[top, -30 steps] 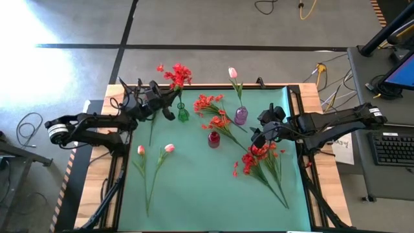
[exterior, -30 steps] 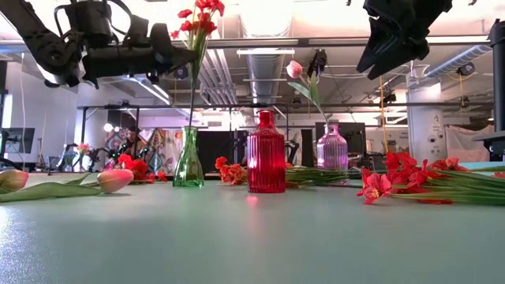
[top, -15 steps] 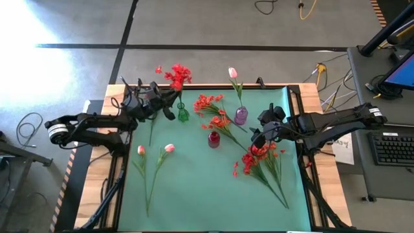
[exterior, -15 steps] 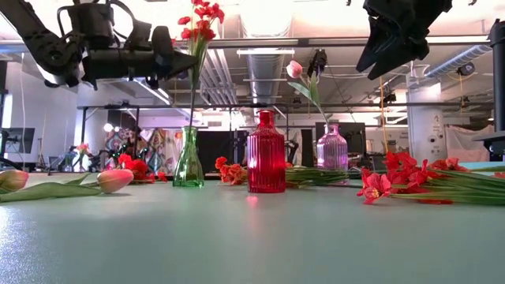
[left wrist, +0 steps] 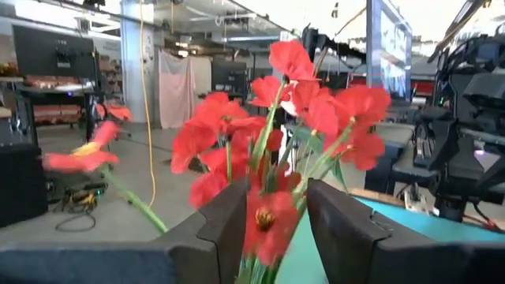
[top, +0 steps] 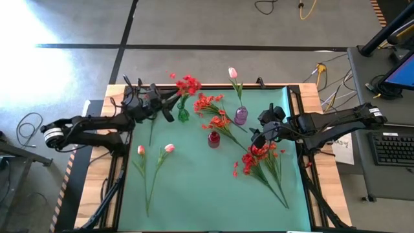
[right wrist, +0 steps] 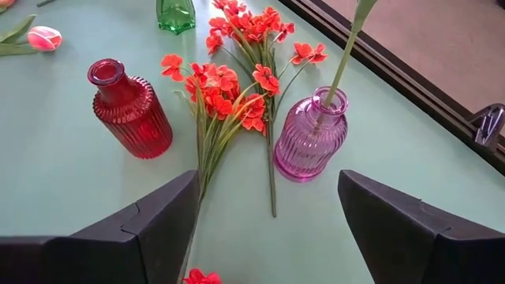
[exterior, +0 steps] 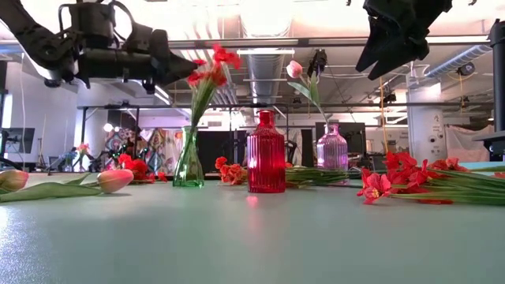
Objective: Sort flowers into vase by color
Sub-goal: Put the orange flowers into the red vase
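I'm seeing left fingers (top: 173, 103) parting around a red flower (top: 188, 84) in the green vase (top: 183, 115); right fingers (top: 258, 137) gaping empty; many loose flowers (top: 262, 158) waiting at four o'clock.

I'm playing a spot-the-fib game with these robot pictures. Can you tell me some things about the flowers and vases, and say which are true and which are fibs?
1. A red flower bunch stands in the green vase. True.
2. The red vase holds a pink tulip. False: the red vase has no flower in it; the tulip is in the purple vase.
3. Two pink tulips lie flat on the mat. True.
4. The right gripper is carrying a flower. False: it is open and empty, above the red flowers lying on the mat.
5. There are three vases. True.
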Controlling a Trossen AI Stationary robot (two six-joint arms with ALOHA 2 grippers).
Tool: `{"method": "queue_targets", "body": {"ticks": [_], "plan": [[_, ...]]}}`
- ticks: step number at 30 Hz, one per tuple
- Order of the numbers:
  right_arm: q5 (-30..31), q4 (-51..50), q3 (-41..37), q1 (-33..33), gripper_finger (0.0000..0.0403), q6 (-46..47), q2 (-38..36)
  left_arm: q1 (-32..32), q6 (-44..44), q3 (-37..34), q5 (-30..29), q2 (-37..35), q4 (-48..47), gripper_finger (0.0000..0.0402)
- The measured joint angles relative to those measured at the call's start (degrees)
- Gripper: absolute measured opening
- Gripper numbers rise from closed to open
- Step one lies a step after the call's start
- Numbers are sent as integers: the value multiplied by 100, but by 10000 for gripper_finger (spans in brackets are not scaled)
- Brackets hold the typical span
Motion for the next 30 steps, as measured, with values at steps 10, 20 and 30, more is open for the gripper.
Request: {"method": "queue_targets", "body": {"ticks": [10,20,30], "plan": [[-880,0,0,0,293,59,0,-56,-959,0,529,-1162,-1926,125],[-1347,133,0,0,287,-4,513,-893,-1798,0,136,-2059,-4377,120],[-1375,635,0,-170,281,-600,1358,-1398,-2899,0,31,-2803,-5923,116]]}}
